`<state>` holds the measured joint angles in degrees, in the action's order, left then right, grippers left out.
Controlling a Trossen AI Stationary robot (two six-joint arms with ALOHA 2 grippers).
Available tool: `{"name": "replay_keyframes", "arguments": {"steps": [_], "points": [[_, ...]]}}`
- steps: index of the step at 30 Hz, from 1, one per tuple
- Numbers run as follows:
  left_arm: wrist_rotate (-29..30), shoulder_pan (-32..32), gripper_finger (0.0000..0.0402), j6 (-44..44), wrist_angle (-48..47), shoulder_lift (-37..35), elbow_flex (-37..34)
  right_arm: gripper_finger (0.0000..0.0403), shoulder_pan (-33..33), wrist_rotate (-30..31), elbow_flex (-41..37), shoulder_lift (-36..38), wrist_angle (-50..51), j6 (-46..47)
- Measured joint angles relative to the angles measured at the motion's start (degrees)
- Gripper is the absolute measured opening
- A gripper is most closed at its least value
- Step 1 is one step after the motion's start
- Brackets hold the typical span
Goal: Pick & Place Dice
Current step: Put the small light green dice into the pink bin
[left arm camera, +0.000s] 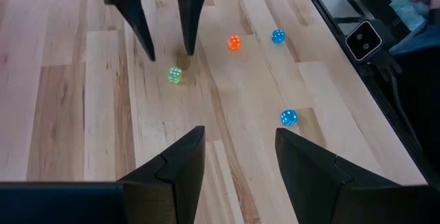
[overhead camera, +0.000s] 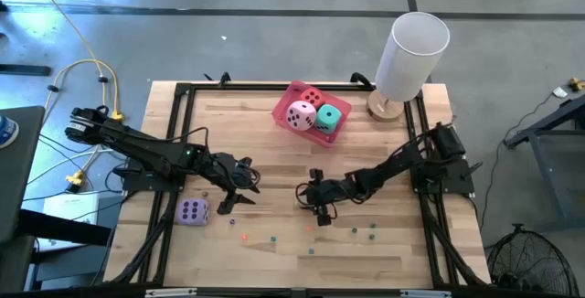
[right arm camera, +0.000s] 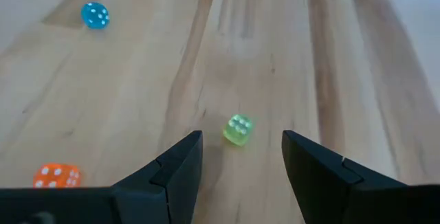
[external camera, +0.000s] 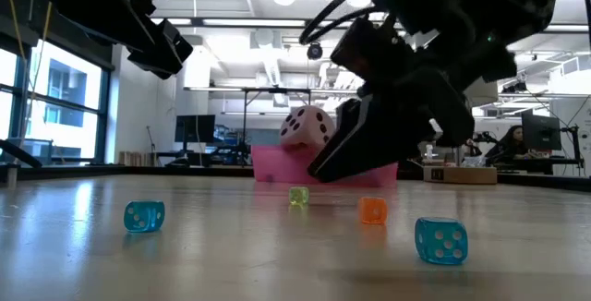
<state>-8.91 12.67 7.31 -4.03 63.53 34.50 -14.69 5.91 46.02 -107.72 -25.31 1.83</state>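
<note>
A tiny green die lies on the wooden table just ahead of my right gripper, which is open and slants down, its fingertips standing either side of the die without touching it. Near it lie an orange die and two blue dice. My left gripper hangs open above the table, facing the right gripper. A large purple die sits on the table near the left arm. Red, pink and teal dice rest in the pink tray at the far middle.
A white cylinder on a round wooden base stands at the far right corner. Black frame rails run along the table's edges. More tiny dice are scattered toward the near edge.
</note>
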Motion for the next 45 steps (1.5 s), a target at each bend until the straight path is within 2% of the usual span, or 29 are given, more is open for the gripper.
{"name": "replay_keyframes", "arguments": {"steps": [10,16,21,32,45], "points": [[-0.02,0.0,0.0173,-0.02,-0.17,0.0,0.0,0.0191,1.83,-2.39,0.11,-5.25,-3.49,0.13],[-0.02,0.0,0.0173,-0.04,-0.15,0.0,0.0,0.0191,2.88,-6.14,0.13,-6.94,-7.34,-0.22],[-0.02,0.0,0.0173,-0.07,-0.13,0.0,0.0,0.0189,2.81,-5.53,0.13,-7.0,-7.12,-0.36],[-0.02,0.0,0.0173,-0.07,-0.17,0.0,0.0,0.0149,2.88,-6.27,0.09,-7.15,-7.88,-2.15],[-0.02,0.0,0.0173,-0.02,-0.2,0.0,0.0,0.0146,3.23,-6.31,0.04,-7.15,-7.95,-2.21]]}}
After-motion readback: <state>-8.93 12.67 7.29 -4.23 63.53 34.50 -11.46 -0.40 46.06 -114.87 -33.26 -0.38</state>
